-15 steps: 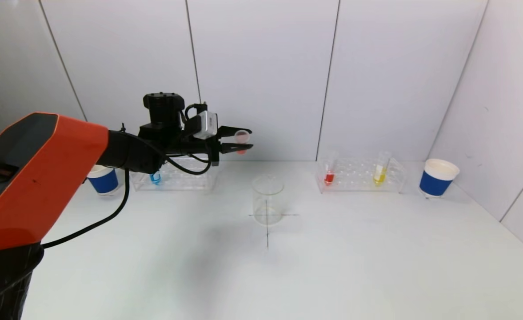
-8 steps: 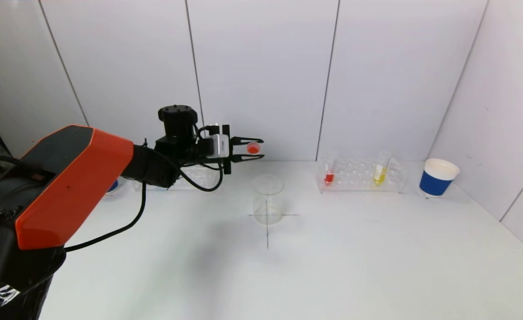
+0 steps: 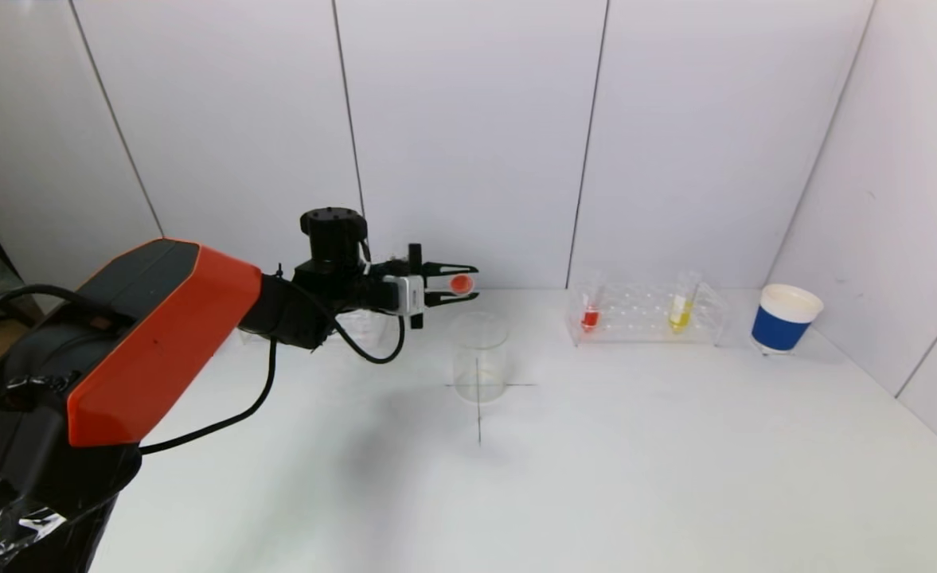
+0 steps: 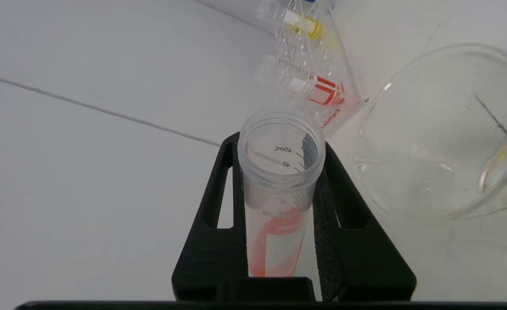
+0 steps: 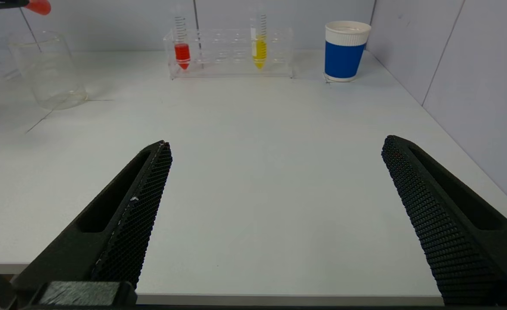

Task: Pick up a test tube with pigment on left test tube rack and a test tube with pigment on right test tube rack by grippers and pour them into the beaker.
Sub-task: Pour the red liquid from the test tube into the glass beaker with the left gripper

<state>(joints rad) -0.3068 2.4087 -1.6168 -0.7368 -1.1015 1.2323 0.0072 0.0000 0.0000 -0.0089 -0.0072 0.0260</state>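
Observation:
My left gripper (image 3: 460,284) is shut on a test tube with red pigment (image 3: 460,283) and holds it tipped far over, in the air just above and to the left of the clear beaker (image 3: 480,358). In the left wrist view the tube (image 4: 279,185) sits between the black fingers (image 4: 210,241), its open mouth beside the beaker (image 4: 443,137). The right rack (image 3: 647,314) holds a red tube (image 3: 590,317) and a yellow tube (image 3: 681,312). The left rack (image 3: 368,322) is mostly hidden behind my left arm. My right gripper (image 5: 277,142) is open and empty, well above the table's front edge.
A blue and white paper cup (image 3: 784,318) stands right of the right rack, near the side wall. A black cross marked on the table (image 3: 480,414) runs under the beaker. White wall panels stand close behind the racks.
My left gripper has moved right and down towards the beaker with the red tube. The tube has tipped a little further over. The right gripper has stayed open and still.

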